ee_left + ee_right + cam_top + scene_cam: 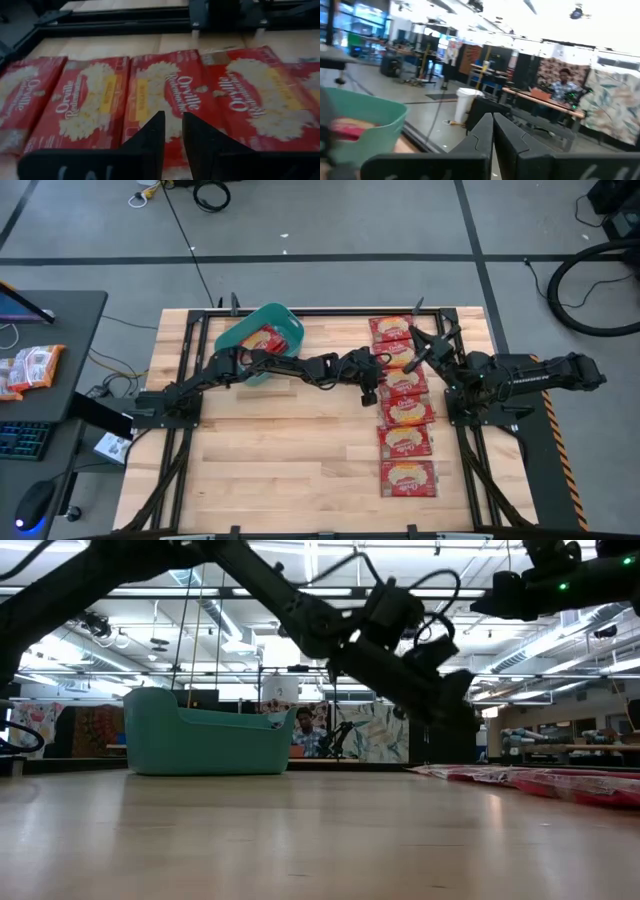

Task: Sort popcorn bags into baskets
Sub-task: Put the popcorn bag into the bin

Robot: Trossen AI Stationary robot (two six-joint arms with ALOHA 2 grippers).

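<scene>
Several red popcorn bags (405, 412) lie flat in a column on the table's right half; they also show in the left wrist view (165, 95) and low at the right of the low view (545, 780). The teal basket (285, 320) stands at the far left-centre, with one red bag (262, 340) inside; it also shows in the low view (205, 740). My left gripper (374, 385) hovers above the column's left edge, its fingers (150, 132) a narrow gap apart and empty. My right gripper (418, 338) is raised over the column's far end, shut and empty (493, 125).
Black frame rails (320, 310) run along the table's edges. An orange-and-white snack packet (30, 368) lies on a dark side desk left of the table, with a keyboard (20, 440) and a mouse (35, 502). Bare wood (280, 450) lies near the front. A person sits in the room beyond (300, 730).
</scene>
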